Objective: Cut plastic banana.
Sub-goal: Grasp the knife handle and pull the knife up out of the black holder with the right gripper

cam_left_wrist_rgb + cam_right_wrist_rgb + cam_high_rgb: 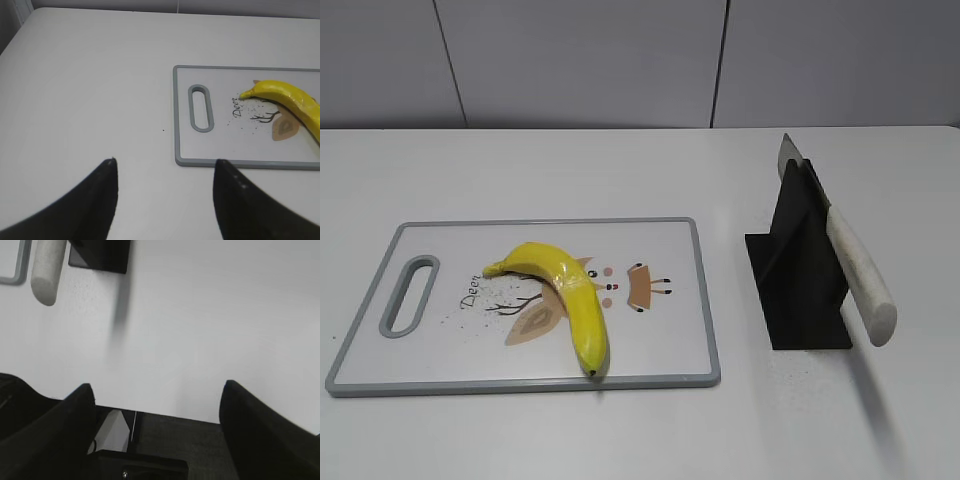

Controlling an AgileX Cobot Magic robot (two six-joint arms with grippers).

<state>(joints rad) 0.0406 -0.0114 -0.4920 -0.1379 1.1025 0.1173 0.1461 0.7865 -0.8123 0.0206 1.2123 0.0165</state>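
Plastic banana (565, 300) lay on cutting board (660, 365), table's front left. Knife (850, 265) stood in black holder (800, 270), right. Both grippers' jaws spread, empty. Risk: glossy banana rolling under blade.

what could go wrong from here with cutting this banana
1. The knife sits tilted in a black stand with its handle jutting past the base; a clumsy grab by the right claw might tip the stand.
2. The plastic banana is curved, glossy and lies loose on the cutting board, near its front edge. With the open left claw not steadying it, it may roll or slide off under the blade.
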